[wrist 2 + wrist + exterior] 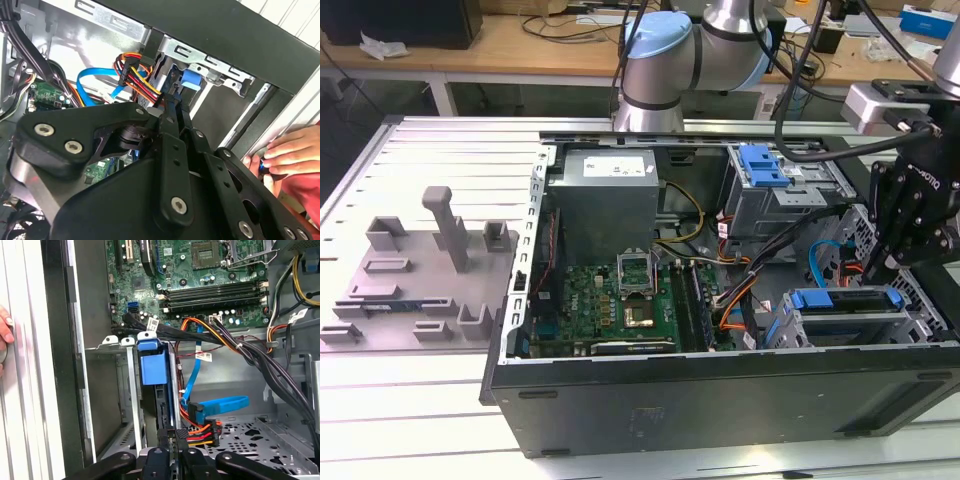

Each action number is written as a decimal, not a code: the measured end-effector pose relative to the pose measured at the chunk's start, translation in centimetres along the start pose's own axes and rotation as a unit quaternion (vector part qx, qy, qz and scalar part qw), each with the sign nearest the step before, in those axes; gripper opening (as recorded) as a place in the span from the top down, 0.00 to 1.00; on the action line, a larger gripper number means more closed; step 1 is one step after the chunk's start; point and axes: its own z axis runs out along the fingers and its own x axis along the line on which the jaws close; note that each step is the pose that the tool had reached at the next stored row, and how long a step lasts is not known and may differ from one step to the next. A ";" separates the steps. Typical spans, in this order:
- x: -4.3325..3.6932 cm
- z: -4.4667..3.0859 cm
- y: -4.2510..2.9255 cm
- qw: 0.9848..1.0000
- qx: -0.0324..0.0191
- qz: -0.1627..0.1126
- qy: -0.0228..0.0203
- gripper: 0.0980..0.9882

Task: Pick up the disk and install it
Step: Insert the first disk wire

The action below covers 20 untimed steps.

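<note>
1. First wrist view: the claw sits low inside the open computer case, its fingers drawn narrow with barely a gap. I cannot tell whether they nip anything.
2. The disk is directly ahead of the claw's tips. It stands on edge in a slot of the metal drive cage, so its thin blue carrier edge faces the camera.
3. The disk's long axis runs straight away from the claw toward the motherboard, and the near end lies just beside the fingertips. It looks largely seated in the slot, though how deep is a judgement.
4. In the exterior view the claw hangs over one end of the disk, whose blue top edge stretches away from it across the cage.
5. Just to one side of the claw a bundle of orange and black wires ends in a plug, with a flat blue cable beyond it. Both crowd the approach.
6. A person's hands are out beyond the case's outer edge, well apart from the claw, beside the worktop.
</note>
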 end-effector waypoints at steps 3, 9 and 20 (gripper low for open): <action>0.00 0.00 0.00 1.000 0.000 0.000 0.000 0.92; 0.27 0.07 -0.03 1.000 0.000 0.000 0.000 0.92; 0.22 0.16 -0.01 1.000 0.000 0.000 0.000 0.92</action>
